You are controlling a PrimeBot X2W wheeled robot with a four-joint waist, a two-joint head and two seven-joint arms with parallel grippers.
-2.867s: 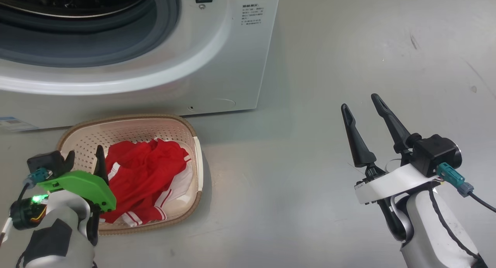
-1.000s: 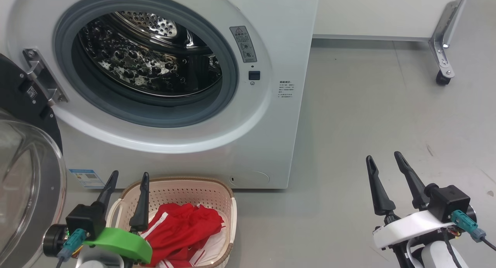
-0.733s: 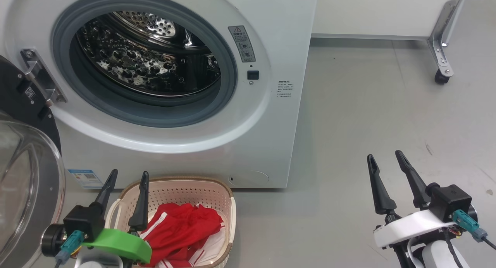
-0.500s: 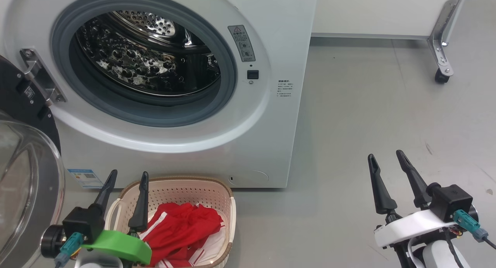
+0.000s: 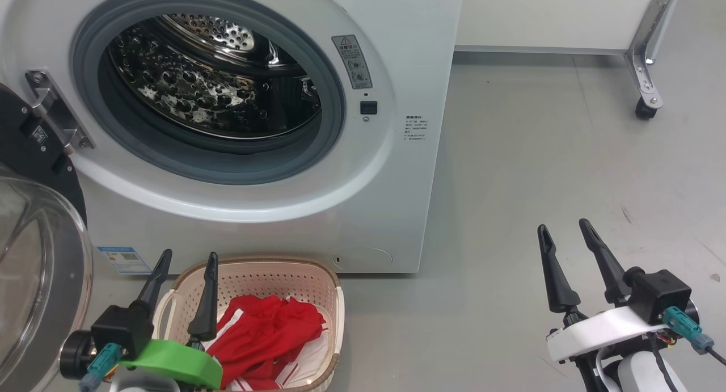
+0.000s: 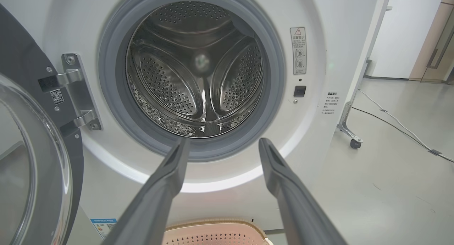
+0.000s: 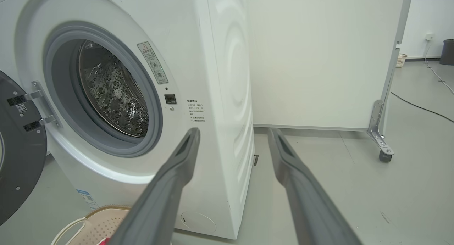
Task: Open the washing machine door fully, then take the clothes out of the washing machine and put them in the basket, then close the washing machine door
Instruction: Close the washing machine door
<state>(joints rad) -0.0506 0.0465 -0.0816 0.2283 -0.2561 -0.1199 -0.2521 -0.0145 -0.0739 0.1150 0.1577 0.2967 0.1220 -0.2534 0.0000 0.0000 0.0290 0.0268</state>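
The drum (image 6: 198,71) of the washing machine (image 5: 408,51) looked empty in the left wrist view, showing only bare perforated steel. The clothes (image 5: 266,335) lay as a red and white heap inside the basket (image 5: 283,262), which stood on the floor (image 5: 539,154) just before the machine, under its opening. So I judged that the taking-out step was done and the step in hand was the last one, closing the washing machine door (image 5: 39,256). This door hung wide open at the robot's left side on its hinge (image 5: 54,111), with the glass bowl bulging toward the camera. The left gripper (image 5: 190,253) hovered by the left edge of the basket, its two fingers spread fully apart and holding nothing. The right gripper (image 5: 563,225) was well apart over bare floor, likewise spread wide and empty. The next move probably called for the left arm to get behind the door and push it in an arc to the opening until the latch catches. The basket stood near this path, so the door could perhaps brush it.
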